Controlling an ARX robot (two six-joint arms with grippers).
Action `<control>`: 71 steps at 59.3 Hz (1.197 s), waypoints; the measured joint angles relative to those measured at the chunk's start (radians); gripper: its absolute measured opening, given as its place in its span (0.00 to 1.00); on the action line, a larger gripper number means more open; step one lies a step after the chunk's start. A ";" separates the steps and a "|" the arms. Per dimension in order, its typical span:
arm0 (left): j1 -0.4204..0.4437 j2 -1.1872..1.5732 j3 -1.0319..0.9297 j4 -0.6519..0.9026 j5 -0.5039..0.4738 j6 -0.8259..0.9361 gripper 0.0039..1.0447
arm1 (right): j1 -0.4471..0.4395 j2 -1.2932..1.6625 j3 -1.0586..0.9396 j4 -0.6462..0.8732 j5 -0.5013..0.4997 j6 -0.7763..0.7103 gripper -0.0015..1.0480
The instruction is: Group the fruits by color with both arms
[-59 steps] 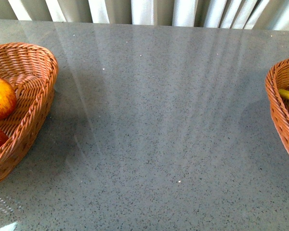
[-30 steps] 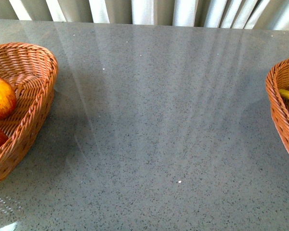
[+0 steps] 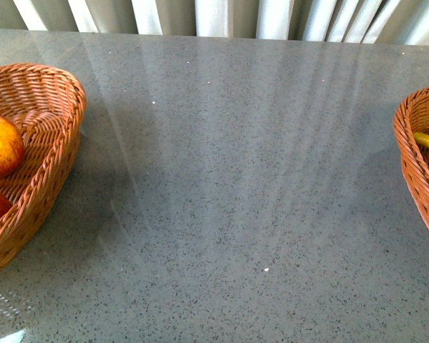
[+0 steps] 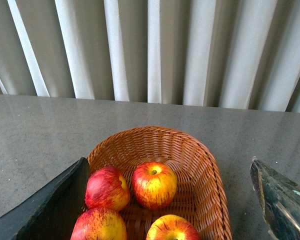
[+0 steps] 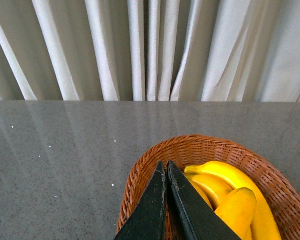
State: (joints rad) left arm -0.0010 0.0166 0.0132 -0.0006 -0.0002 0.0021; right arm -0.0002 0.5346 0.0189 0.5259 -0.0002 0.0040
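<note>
Already the fruit looks sorted. In the left wrist view four apples fill the lower middle of the frame, inside a wicker basket; the front view shows two of them at its left edge. The bananas lie in a second basket at the lower right of the right wrist view, and one yellow tip shows at the right edge of the front view.

The left gripper hangs over the apples with its jaws spread wide and nothing between them. The right gripper has its fingers pressed together, empty, above the near rim of the banana basket.

Apples are probably firm, round and smooth, so they could roll or slip; a grasp across the widest part would suit. Bananas look glossy and curved, likely softer, and are best taken across the middle of the body, gently. The grey table between the baskets holds no fruit.
</note>
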 joint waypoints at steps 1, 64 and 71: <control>0.000 0.000 0.000 0.000 0.000 0.000 0.91 | 0.000 -0.013 0.000 -0.011 0.000 0.000 0.02; 0.000 0.000 0.000 0.000 0.000 0.000 0.91 | 0.000 -0.525 0.000 -0.522 0.000 -0.001 0.02; 0.000 0.000 0.000 0.000 0.000 0.000 0.91 | 0.000 -0.527 0.000 -0.524 0.000 -0.001 0.02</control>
State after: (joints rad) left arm -0.0010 0.0166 0.0132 -0.0006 -0.0002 0.0021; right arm -0.0002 0.0074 0.0185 0.0021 0.0002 0.0032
